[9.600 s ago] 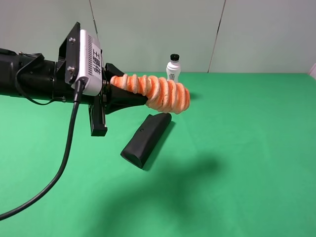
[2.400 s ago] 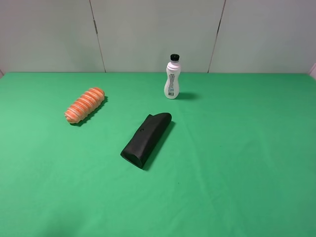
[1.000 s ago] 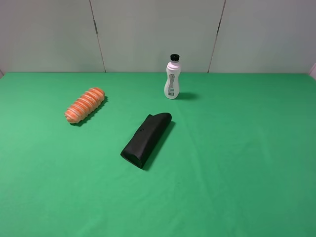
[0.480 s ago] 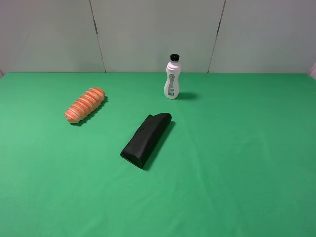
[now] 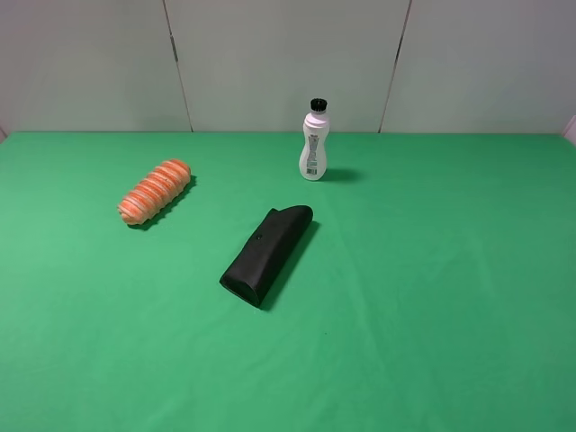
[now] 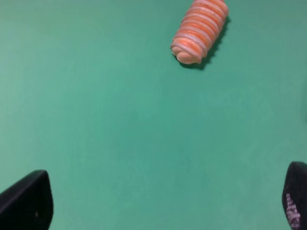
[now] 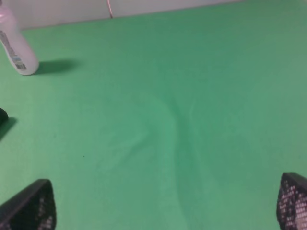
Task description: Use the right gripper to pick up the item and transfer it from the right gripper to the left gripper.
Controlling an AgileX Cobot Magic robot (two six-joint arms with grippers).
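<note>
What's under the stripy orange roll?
Only the green cloth. The orange roll lies flat on it, throwing a small shadow. The patch of cloth directly beneath is covered, so it cannot be seen.

- One orange and cream striped roll [image 5: 155,191]
- One black wedge-shaped case [image 5: 266,254]
- One white bottle [image 5: 313,144] with a black cap
- One green table [image 5: 432,270]
- Two hands, each with two fingertips showing: left hand [image 6: 153,201], right hand [image 7: 163,203]

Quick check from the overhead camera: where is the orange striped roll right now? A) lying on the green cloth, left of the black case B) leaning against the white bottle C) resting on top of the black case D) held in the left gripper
A: the orange striped roll lies alone on the green cloth, left of the black case and apart from the white bottle.
</note>
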